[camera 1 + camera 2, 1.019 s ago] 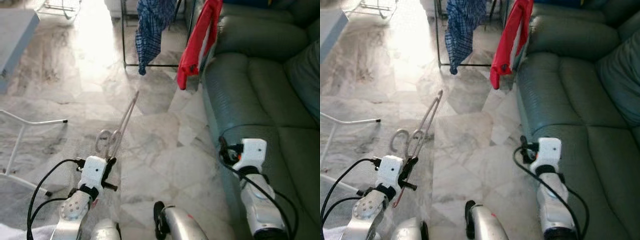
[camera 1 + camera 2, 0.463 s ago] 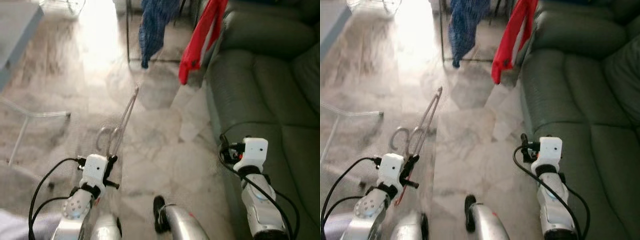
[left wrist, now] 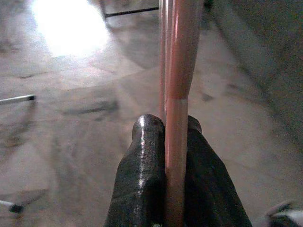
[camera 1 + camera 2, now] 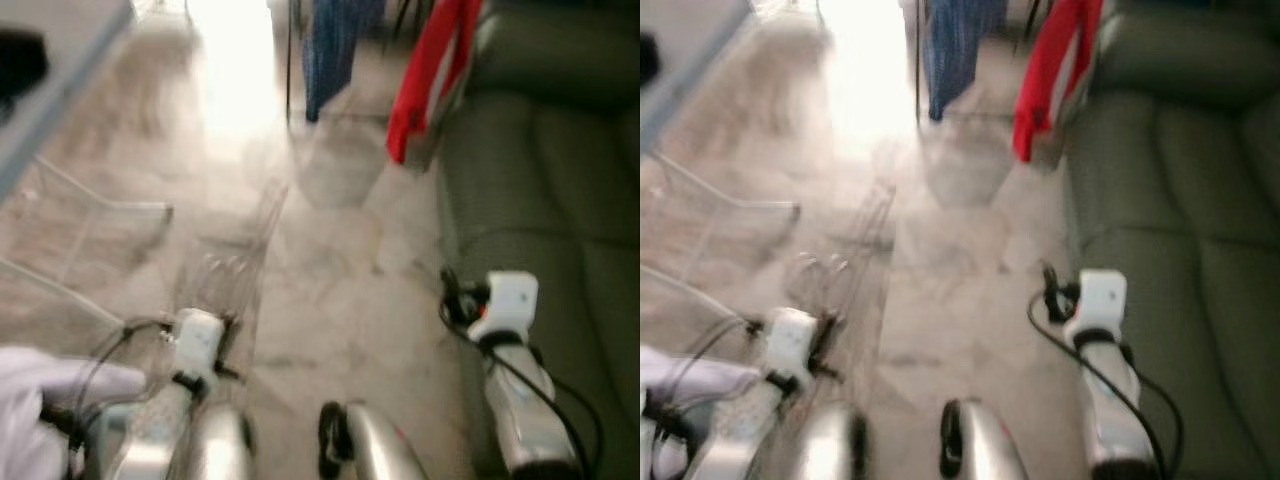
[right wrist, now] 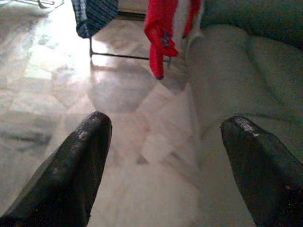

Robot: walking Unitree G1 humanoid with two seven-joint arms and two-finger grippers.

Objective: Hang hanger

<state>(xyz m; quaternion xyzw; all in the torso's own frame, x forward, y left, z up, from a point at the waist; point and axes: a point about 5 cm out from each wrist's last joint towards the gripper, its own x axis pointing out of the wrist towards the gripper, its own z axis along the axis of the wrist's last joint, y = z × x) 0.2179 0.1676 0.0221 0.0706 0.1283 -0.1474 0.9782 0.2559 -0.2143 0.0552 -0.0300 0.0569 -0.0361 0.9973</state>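
The head views are blurred by motion. My left gripper is shut on a thin metal hanger, whose coppery rod runs out between the two black fingers. In the left eye view the hanger points forward over the marble floor from the left gripper. Ahead stands a black clothes rack with a blue checked garment and a red garment hanging on it. My right gripper is open and holds nothing; it hovers by the sofa's front edge.
A dark green sofa fills the right side. A white tubular stand lies on the floor at left, under a grey furniture edge. A blurred white shape sits at the lower left.
The whole picture has shifted and blurred, so the camera has moved; the rack and garments now sit further right. The hanger stays in the left gripper, and the right one stays open.
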